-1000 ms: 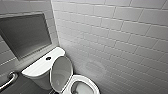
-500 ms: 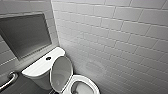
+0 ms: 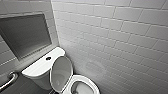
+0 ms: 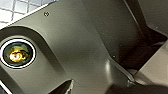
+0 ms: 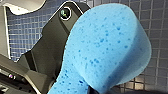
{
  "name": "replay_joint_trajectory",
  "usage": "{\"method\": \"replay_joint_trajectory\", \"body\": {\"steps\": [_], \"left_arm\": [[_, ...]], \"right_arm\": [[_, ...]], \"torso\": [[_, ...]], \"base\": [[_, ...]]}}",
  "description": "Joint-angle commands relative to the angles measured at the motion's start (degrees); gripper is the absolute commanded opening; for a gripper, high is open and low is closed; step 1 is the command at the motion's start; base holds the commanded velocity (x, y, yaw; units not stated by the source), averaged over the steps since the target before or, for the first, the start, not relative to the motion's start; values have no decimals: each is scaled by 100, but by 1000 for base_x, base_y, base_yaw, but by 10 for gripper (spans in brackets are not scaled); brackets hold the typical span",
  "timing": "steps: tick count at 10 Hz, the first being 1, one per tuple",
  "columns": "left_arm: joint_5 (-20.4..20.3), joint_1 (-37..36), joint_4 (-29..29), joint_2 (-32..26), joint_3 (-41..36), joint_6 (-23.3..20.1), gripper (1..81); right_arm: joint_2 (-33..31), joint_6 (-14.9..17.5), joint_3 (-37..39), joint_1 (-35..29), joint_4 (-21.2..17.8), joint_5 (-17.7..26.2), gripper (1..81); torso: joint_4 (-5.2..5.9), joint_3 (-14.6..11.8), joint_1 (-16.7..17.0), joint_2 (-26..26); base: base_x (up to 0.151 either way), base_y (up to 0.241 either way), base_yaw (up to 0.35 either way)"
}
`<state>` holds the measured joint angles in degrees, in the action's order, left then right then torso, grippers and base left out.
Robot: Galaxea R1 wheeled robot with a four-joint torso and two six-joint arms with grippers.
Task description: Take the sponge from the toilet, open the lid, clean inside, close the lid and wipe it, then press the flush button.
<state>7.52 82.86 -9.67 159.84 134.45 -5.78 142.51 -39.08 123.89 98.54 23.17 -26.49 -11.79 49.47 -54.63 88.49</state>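
The right gripper (image 5: 93, 90) is holding the sponge (image 5: 107, 47), its jaws closing on the narrow end, and the blue sponge is hanging in the air above a floor (image 5: 25, 32) of small dark tiles. Whether the left gripper is open or closed cannot be told.

In the head view the toilet (image 3: 40, 72) is sitting at the near left, against the far wall. Its lid (image 3: 61, 72) is standing raised, leaning back against the tank, and the bowl (image 3: 86, 83) is lying open just right of it. The flush button (image 3: 48, 58) is showing dark in the middle of the tank top. A grab bar (image 3: 8, 80) is running along the left wall, and a white tiled wall (image 3: 120, 40) is rising on the right.
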Motion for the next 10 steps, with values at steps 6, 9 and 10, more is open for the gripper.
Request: {"method": "replay_joint_trajectory", "body": {"steps": [6, 9, 10], "left_arm": [[373, -142, 79, -101, -77, -46, 811], [373, -142, 44, -119, -59, -55, 811], [373, -142, 52, -101, -51, -46, 811]], "right_arm": [[-1222, 4638, -2387, -751, -4621, 1049, 10], [-1626, 4629, -2933, -1365, -4471, 979, 10], [-1879, 4620, -3317, -1664, -4497, 988, 10]], "torso": [[0, 0, 2, 0], [0, 0, 2, 0], [0, 0, 2, 0]], "base": [[0, 0, 0], [0, 0, 0], [0, 0, 0]]}}
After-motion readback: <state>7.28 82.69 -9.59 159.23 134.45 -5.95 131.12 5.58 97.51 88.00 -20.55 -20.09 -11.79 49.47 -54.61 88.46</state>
